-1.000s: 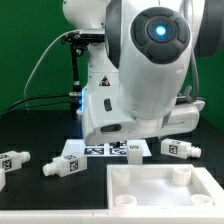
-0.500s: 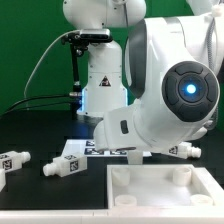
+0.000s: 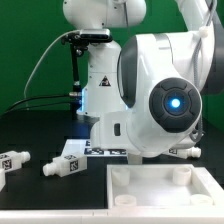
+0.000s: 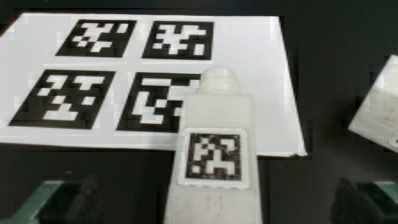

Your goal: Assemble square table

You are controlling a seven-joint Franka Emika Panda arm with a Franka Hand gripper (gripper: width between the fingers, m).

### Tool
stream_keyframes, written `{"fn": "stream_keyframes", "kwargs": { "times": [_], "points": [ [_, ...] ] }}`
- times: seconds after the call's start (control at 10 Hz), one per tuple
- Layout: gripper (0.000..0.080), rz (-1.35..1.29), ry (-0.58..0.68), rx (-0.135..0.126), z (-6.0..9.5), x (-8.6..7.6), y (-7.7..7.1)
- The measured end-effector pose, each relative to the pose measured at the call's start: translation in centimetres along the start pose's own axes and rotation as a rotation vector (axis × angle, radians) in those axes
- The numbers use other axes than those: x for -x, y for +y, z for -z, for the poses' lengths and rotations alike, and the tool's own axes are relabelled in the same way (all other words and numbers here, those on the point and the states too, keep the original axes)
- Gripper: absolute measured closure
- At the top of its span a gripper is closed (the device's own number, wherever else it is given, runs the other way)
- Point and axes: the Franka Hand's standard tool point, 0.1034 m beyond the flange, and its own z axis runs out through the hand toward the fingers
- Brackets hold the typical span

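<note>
Assembly has barely begun (no leg looks fitted): the slab [image 3: 160, 195] lies bare on the worktop [image 3: 35, 135] at five o'clock in the exterior view, one loose leg [image 3: 65, 165] at eight o'clock, a second leg [image 3: 185, 150] at three. The end effector [image 4: 210, 198] hangs released, fingers [image 4: 48, 198] spread wide either side of a third leg [image 4: 214, 140] lying partly across the marker board [image 4: 160, 60]; gripping it looks the step in hand, every leg left to fit.

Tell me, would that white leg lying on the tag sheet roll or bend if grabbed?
Probably stiff: the leg looks like solid moulded plastic. Its flat, blocky sides suggest it would slide rather than roll. Lying lengthwise, partly on the marker board, it seems unlikely to tip.
</note>
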Motion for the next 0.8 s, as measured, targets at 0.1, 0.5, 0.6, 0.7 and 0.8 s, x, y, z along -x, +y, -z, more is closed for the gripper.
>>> {"fn": "stream_keyframes", "kwargs": {
  "times": [0.1,0.5,0.6,0.7,0.8],
  "points": [
    [0.0150,0.000,-0.003,0.000,-0.2,0.0,0.0],
    [0.0150,-0.075,-0.012,0.001,-2.6,-0.7,0.0],
    [0.0150,-0.074,-0.006,0.001,-2.6,-0.8,0.0],
    [0.0175,-0.073,-0.007,0.001,-2.6,-0.8,0.0],
    [0.0175,-0.072,-0.007,0.001,-2.6,-0.8,0.0]
  ]
}}
